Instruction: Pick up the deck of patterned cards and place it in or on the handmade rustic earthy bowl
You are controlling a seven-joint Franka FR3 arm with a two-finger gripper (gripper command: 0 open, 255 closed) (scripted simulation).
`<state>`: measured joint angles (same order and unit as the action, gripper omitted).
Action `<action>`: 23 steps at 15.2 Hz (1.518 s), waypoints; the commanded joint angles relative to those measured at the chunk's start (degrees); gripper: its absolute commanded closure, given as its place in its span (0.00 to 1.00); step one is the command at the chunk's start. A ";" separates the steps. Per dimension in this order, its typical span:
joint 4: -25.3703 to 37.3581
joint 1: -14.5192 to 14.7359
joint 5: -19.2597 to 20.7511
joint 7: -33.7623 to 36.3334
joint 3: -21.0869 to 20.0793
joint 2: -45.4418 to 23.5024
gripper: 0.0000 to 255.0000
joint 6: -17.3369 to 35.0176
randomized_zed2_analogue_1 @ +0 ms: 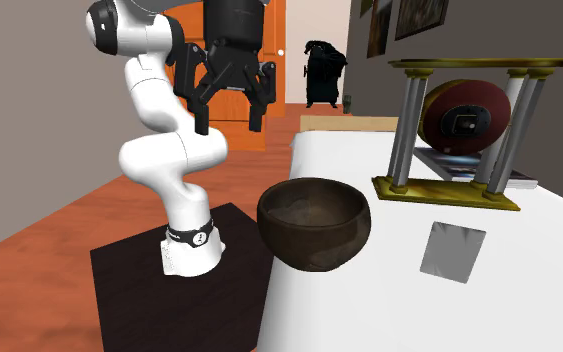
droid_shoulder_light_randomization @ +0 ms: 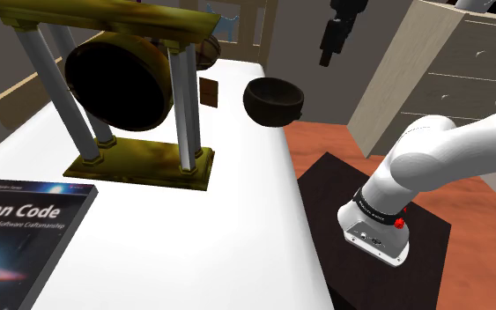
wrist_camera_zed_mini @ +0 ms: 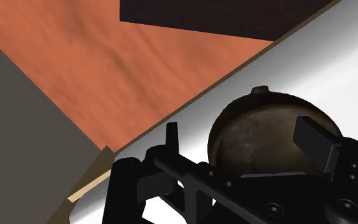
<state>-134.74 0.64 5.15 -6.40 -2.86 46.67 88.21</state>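
Observation:
The dark brown rough bowl [droid_shoulder_light_randomization: 272, 99] stands near the white table's [droid_shoulder_light_randomization: 237, 220] edge, in the second exterior view at the table's near corner [randomized_zed2_analogue_1: 314, 222]. The card deck, a small flat box, looks brown [droid_shoulder_light_randomization: 208, 91] in the shoulder view and plain grey [randomized_zed2_analogue_1: 453, 250] in the second exterior view. It rests on the table between the bowl and the clock frame. My black gripper [randomized_zed2_analogue_1: 229, 120] hangs high in the air, open and holding nothing, over the table's edge by the bowl. In the wrist view the bowl [wrist_camera_zed_mini: 260, 137] lies below, between the spread fingers [wrist_camera_zed_mini: 173, 137].
A large clock in a brass frame [droid_shoulder_light_randomization: 140, 163] with grey pillars takes up the table's middle. A "Clean Code" book [droid_shoulder_light_randomization: 21, 238] lies at the near corner. The black stand [droid_shoulder_light_randomization: 378, 255] sits on the orange floor, with a pale wooden dresser [droid_shoulder_light_randomization: 448, 79] behind it.

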 commanded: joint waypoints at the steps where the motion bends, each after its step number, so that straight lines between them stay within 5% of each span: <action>1: 0.00 0.00 0.00 0.00 0.00 0.00 0.00 0.00; 12: 13.81 -3.98 -15.37 30.17 -8.32 -23.30 0.00 2.27; 23: 31.73 -5.94 -25.84 55.62 -10.13 -47.30 0.00 7.43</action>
<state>-104.54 -5.09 -19.75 47.09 -13.12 1.51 95.00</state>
